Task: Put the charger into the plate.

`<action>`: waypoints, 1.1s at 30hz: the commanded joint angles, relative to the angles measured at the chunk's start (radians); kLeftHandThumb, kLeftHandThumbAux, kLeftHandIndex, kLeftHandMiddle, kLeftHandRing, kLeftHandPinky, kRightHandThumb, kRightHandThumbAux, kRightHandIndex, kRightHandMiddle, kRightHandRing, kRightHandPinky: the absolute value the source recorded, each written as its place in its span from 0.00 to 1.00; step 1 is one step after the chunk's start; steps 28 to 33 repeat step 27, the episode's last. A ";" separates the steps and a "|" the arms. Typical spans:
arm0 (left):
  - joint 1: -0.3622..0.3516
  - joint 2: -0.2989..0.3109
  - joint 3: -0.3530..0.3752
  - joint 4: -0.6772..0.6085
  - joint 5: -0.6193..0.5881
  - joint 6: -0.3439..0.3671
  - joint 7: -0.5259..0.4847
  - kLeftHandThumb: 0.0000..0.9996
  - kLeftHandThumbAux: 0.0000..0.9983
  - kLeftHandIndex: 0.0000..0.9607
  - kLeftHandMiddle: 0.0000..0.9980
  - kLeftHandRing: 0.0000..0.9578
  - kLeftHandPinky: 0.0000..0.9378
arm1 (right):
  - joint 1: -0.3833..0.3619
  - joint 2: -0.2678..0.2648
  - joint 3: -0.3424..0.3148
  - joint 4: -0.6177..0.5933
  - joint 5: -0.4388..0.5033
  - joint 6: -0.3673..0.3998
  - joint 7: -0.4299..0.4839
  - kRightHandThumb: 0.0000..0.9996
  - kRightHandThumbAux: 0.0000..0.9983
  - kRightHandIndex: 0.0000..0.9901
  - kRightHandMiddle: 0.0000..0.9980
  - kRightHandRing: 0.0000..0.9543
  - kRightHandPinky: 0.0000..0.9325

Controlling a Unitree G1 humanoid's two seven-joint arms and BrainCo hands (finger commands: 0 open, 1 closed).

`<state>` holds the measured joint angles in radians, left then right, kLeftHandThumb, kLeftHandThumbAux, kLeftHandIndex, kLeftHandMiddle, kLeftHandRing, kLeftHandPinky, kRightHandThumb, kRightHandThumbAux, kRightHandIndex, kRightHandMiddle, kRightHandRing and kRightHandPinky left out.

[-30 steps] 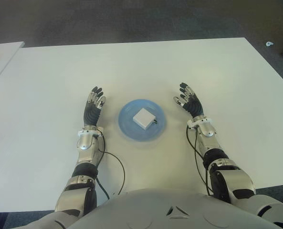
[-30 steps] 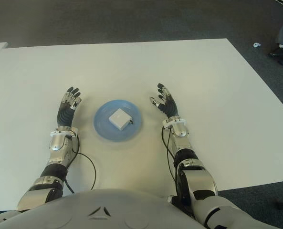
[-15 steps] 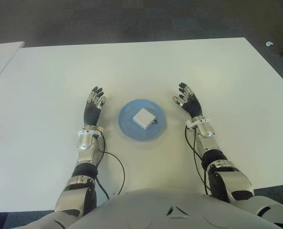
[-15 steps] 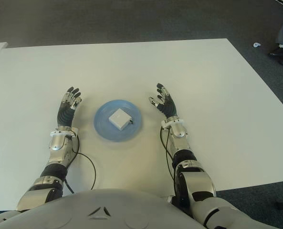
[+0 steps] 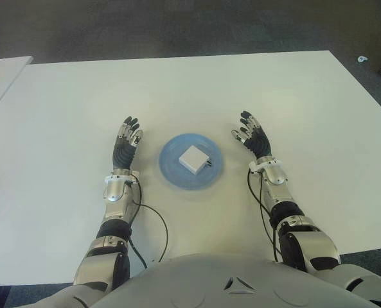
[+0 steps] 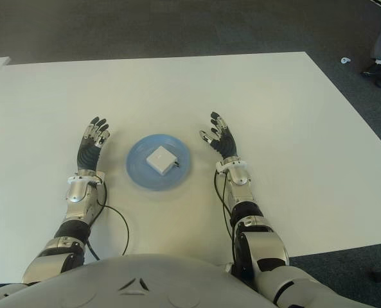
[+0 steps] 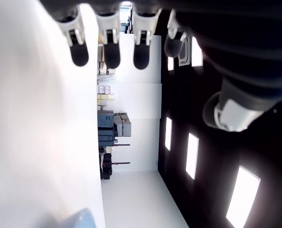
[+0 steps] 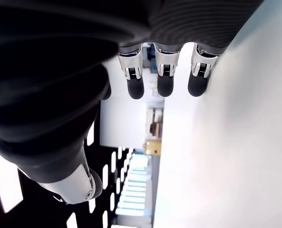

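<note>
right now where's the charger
In the eye views the charger lies in the blue plate on the table, between the open left hand and right hand.

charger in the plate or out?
In. The white charger lies flat inside the blue plate, near its middle. Left hand and right hand show either side of the plate, fingers spread, holding nothing.

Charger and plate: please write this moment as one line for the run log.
charger: lying in blue plate | left robot hand: open, left of plate | right robot hand: open, right of plate | table: white
</note>
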<state>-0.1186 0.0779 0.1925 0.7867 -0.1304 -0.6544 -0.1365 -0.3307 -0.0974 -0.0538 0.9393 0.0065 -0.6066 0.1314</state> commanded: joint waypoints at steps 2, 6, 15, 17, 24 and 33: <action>0.110 -0.011 0.002 0.089 0.000 0.074 -0.002 0.00 0.53 0.03 0.12 0.12 0.14 | 0.106 0.036 -0.002 0.071 0.007 0.092 -0.003 0.12 0.79 0.00 0.00 0.00 0.04; 0.110 -0.009 0.002 0.090 0.000 0.074 -0.002 0.00 0.53 0.03 0.12 0.12 0.14 | 0.105 0.038 -0.007 0.074 0.009 0.093 -0.001 0.12 0.78 0.00 0.00 0.00 0.04; 0.108 -0.004 0.002 0.092 -0.001 0.077 -0.005 0.00 0.54 0.03 0.12 0.12 0.14 | 0.103 0.041 -0.015 0.080 0.015 0.098 -0.003 0.11 0.77 0.00 0.00 0.00 0.04; 0.108 -0.003 0.001 0.093 -0.001 0.078 -0.006 0.00 0.54 0.03 0.11 0.12 0.14 | 0.103 0.041 -0.017 0.081 0.016 0.099 -0.004 0.10 0.77 0.00 0.00 0.00 0.04; 0.105 -0.001 0.002 0.097 -0.003 0.079 -0.008 0.00 0.55 0.03 0.11 0.12 0.14 | 0.101 0.044 -0.023 0.086 0.023 0.103 -0.005 0.09 0.74 0.00 0.00 0.00 0.04; 0.103 0.001 0.003 0.101 -0.004 0.079 -0.008 0.00 0.55 0.04 0.12 0.12 0.14 | 0.100 0.046 -0.027 0.088 0.027 0.104 -0.003 0.09 0.73 0.00 0.00 0.00 0.04</action>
